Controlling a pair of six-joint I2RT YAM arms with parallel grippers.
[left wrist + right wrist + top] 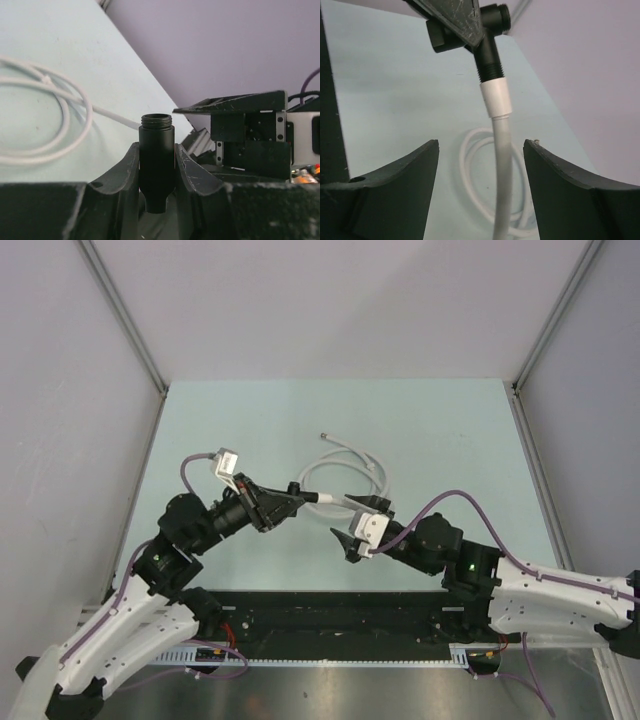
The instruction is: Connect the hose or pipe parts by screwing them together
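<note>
My left gripper (156, 146) is shut on a black threaded pipe fitting (156, 150), which stands upright between its fingers. In the top view the left gripper (292, 500) holds this fitting (293, 488) just left of the table's middle. A white collar (496, 97) on the white hose (502, 165) sits against the black fitting's side branch (489, 62). The hose runs down between the fingers of my right gripper (481, 143), which is open and touches nothing. The rest of the hose lies coiled (345, 472) on the table, its free end (325, 436) farther back. The right gripper (350, 520) hangs just right of the joint.
The pale green table (250, 430) is enclosed by grey walls with metal posts (125, 315) at the sides. A black rail (340, 615) runs along the near edge between the arm bases. Purple cables (445, 498) loop over both arms.
</note>
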